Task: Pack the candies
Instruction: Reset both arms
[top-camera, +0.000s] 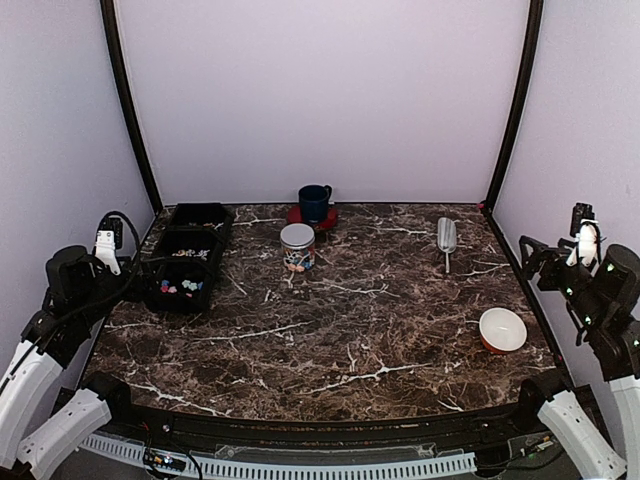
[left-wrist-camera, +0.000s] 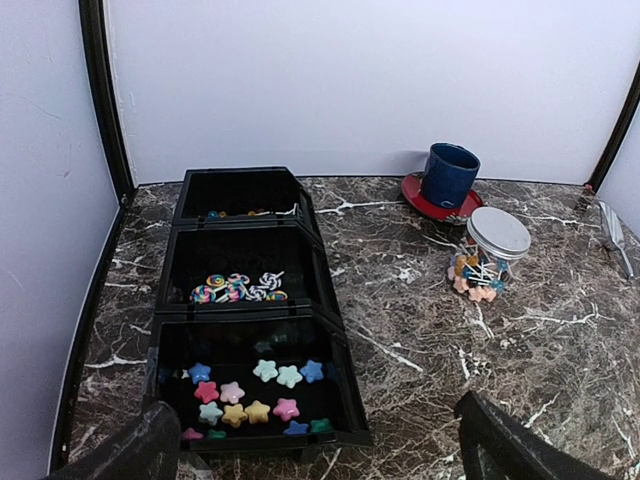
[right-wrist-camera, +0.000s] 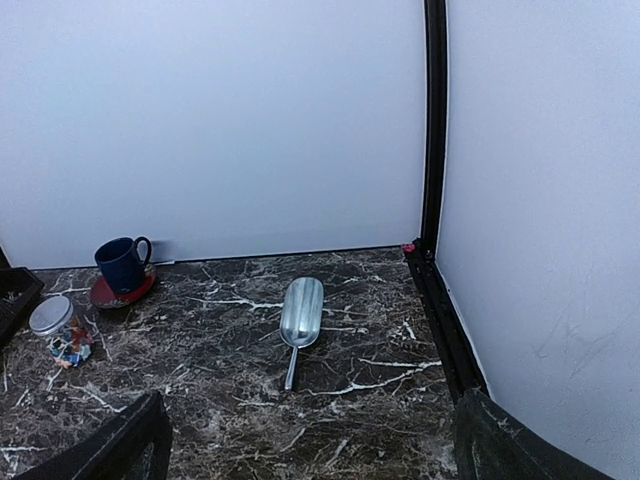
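The candies lie in a black three-compartment tray (top-camera: 158, 296) at the table's left. In the left wrist view the near compartment holds several pastel star candies (left-wrist-camera: 247, 391), the middle one swirled lollipops (left-wrist-camera: 236, 288), and the far one a few pieces (left-wrist-camera: 232, 213). A clear jar with a silver lid (left-wrist-camera: 489, 254), lid on, holds candies and thin pale sticks; it stands right of the tray (top-camera: 297, 247). My left gripper (left-wrist-camera: 320, 470) is open and empty, above the tray's near end. My right gripper (right-wrist-camera: 310, 470) is open and empty at the far right, back from the scoop.
A metal scoop (right-wrist-camera: 300, 312) lies at the back right (top-camera: 446, 238). A blue mug on a red saucer (top-camera: 315, 205) stands behind the jar. A white bowl (top-camera: 502, 329) sits at the right front. White walls with black corner posts enclose the table.
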